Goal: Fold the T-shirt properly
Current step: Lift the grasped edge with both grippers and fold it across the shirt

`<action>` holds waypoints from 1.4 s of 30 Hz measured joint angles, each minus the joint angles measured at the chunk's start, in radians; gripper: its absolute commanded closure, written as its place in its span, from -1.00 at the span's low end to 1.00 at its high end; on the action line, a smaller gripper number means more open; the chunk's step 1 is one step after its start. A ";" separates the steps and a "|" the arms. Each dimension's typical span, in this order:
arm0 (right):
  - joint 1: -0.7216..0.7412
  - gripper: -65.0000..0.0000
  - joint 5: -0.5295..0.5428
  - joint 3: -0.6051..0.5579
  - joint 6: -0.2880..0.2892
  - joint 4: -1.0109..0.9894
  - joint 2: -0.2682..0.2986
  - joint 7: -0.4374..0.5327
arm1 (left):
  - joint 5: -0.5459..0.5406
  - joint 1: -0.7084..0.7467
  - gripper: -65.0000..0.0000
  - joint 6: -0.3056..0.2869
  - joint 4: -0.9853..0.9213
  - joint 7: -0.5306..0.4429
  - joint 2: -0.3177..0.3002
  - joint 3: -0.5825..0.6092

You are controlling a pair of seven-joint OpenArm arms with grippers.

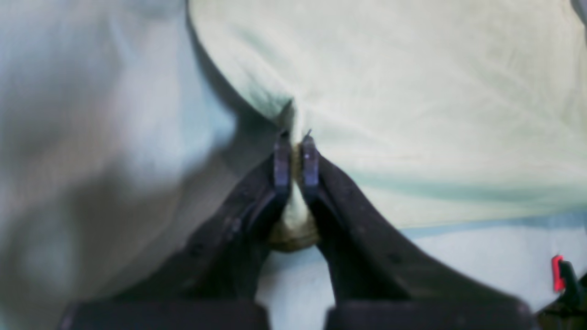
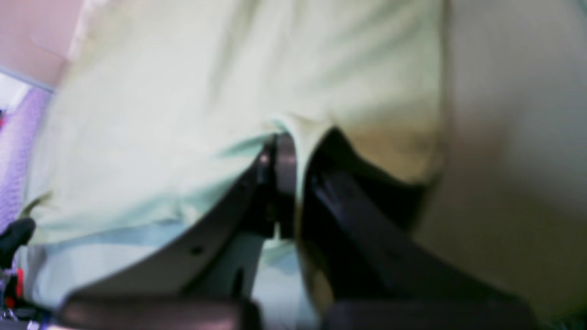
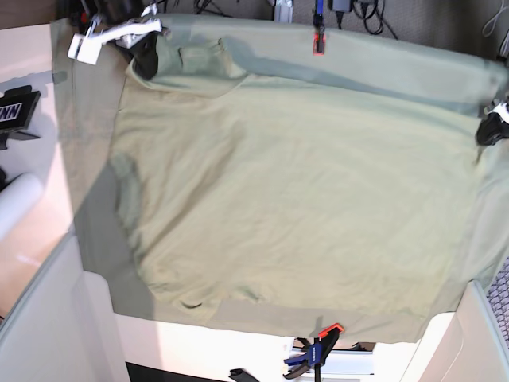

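Left gripper (image 1: 296, 158): two dark, matte fingers with rough speckled surfaces, narrowing to flat bluish-grey pads (image 1: 281, 167). Right gripper (image 2: 293, 178): similar black fingers, glossier, a small round screw hole behind the tip on one.

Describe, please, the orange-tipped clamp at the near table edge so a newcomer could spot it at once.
Start from the sage table cloth covering the table, with the T-shirt spread on it. Follow the cloth's near edge to its middle: there stands the clamp, dark with blue grips. Unlike the red clip at the far edge, its tip is orange.
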 measured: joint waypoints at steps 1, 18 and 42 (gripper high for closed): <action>0.034 1.00 -0.023 0.000 0.001 -0.003 0.001 -0.001 | 0.006 -0.014 1.00 0.002 0.000 -0.006 0.000 0.000; 0.643 1.00 -0.111 -0.042 0.028 -0.491 0.066 0.005 | 0.374 -0.547 1.00 -0.010 -0.400 -0.291 0.015 0.345; 0.708 -0.38 -0.175 0.039 0.030 -0.433 -0.027 -0.174 | 0.073 -0.624 -0.36 0.000 -0.426 0.006 -0.065 0.144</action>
